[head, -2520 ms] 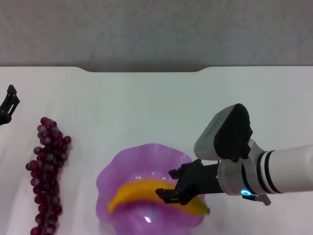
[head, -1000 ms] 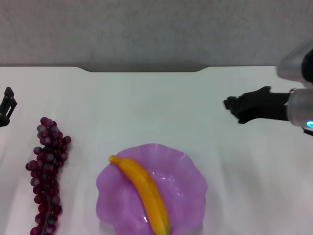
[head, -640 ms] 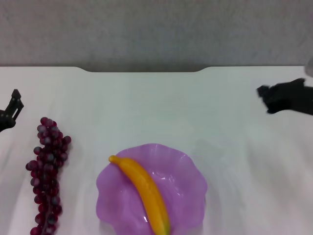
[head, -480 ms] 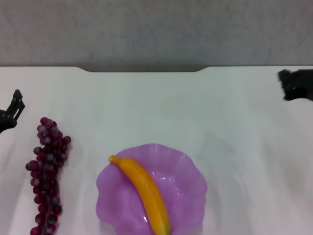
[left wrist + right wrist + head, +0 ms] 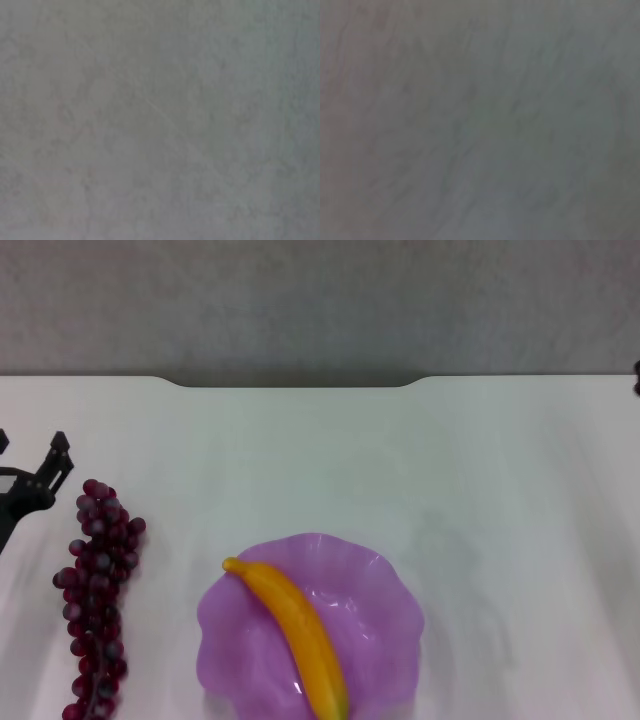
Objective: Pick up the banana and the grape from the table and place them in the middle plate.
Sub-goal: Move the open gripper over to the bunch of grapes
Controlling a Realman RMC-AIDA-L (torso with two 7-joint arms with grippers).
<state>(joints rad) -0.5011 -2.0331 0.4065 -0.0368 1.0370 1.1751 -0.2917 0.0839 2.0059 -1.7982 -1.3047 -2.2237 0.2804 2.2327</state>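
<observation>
The banana (image 5: 296, 632) lies slantwise in the middle plate (image 5: 378, 612), a purple scalloped dish at the front middle of the white table (image 5: 400, 460). The grape (image 5: 96, 590) bunch lies on the table left of the plate. My left gripper (image 5: 30, 443) is open and empty at the left edge, just behind and left of the bunch's far end, not touching it. Only a dark sliver of my right gripper (image 5: 637, 380) shows at the far right edge. Both wrist views show only a blurred grey surface.
A grey wall (image 5: 320, 300) rises behind the table's far edge, which has a shallow notch in the middle.
My right gripper let go of the banana in the plate and drew back up and to the right, almost out of view. My left gripper has moved right, closer to the grapes.
</observation>
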